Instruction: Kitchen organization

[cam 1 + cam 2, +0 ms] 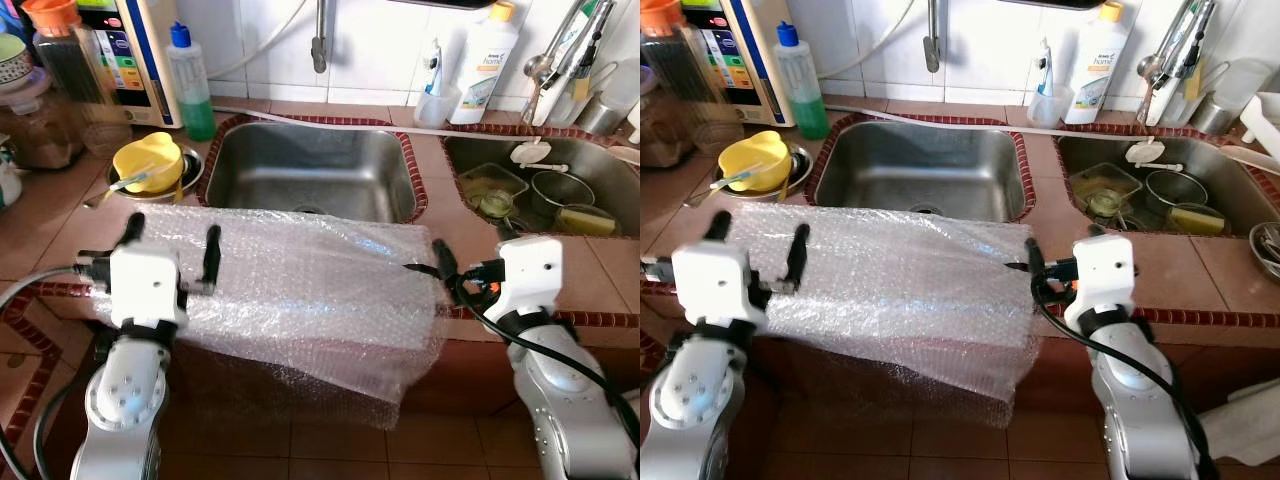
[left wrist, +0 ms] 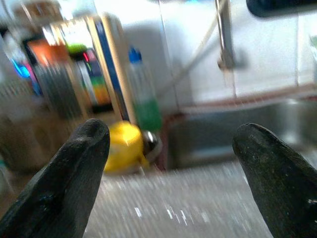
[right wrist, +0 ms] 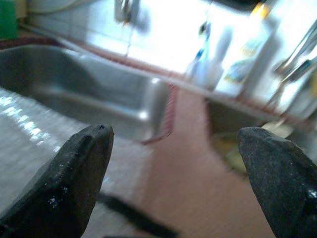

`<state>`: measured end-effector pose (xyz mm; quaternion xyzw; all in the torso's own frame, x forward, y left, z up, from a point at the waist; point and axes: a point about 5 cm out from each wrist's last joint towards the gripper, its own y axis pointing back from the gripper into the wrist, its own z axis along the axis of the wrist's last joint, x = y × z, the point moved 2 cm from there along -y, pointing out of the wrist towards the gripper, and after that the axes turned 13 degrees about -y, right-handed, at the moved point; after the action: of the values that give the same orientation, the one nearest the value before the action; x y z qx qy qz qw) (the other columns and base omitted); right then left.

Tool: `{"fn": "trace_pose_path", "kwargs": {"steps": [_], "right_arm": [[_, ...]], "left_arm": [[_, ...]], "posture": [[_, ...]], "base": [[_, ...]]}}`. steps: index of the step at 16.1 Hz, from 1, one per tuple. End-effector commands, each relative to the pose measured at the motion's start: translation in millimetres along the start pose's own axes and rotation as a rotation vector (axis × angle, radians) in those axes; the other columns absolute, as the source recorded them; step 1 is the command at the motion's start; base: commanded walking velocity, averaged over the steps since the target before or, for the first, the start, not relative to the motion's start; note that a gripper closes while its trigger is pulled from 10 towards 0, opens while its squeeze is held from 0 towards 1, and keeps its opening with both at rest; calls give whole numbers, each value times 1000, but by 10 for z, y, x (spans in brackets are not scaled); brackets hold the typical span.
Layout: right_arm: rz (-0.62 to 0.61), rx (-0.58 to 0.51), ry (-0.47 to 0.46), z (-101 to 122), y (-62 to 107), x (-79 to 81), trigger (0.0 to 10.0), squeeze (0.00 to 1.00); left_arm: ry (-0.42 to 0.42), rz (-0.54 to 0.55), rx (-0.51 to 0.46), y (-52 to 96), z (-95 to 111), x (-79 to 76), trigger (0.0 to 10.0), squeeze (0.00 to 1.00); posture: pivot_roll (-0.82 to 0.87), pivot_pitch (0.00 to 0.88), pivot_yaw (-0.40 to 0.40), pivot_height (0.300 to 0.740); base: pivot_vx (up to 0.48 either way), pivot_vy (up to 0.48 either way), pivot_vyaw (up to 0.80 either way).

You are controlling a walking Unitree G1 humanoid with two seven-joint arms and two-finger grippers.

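Observation:
A large sheet of bubble wrap (image 1: 300, 290) lies on the tiled counter in front of the left sink (image 1: 310, 170) and hangs down over the counter's front edge. My left gripper (image 1: 170, 245) stands open above the sheet's left end, with nothing between its fingers (image 2: 74, 173). At the sheet's right edge my right gripper (image 1: 472, 248) is open too, over bare counter, and holds nothing. A thin dark object (image 1: 420, 268) lies at that edge by its inner finger; I cannot tell what it is.
A yellow bowl (image 1: 148, 160) with a spoon sits in a metal bowl left of the sink, by a green soap bottle (image 1: 190, 85), a microwave oven and jars. The right sink (image 1: 600, 160) holds dishes and a sponge. A white bottle (image 1: 484, 62) stands behind.

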<state>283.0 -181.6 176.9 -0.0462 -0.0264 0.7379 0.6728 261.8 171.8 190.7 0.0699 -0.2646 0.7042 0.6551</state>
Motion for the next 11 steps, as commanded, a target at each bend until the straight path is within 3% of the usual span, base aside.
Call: {"fn": "trace_pose_path", "kwargs": {"steps": [1,5,8,9,11], "right_arm": [[-54,-143,101,336,-40,-30,10000,0],[-149,-201,147,463,-72,-135,10000,0],[-159,-228,159,512,-81,-113,10000,0],[-150,-237,143,525,-95,-88,10000,0],[-138,-234,74,528,-161,-48,10000,0]], "left_arm": [[-40,18,-55,-70,130,27,10000,0],[-132,75,-133,-235,284,115,10000,0],[-146,122,-147,-318,311,202,10000,0],[-163,161,-157,-361,319,271,10000,0],[-116,198,-148,-461,330,319,10000,0]], "posture": [[43,22,-5,740],[38,9,12,740],[38,10,14,740],[39,10,14,740],[40,10,12,740]], "base": [[0,0,0],[0,0,-134],[0,0,-294],[0,0,0],[0,0,0]]}}
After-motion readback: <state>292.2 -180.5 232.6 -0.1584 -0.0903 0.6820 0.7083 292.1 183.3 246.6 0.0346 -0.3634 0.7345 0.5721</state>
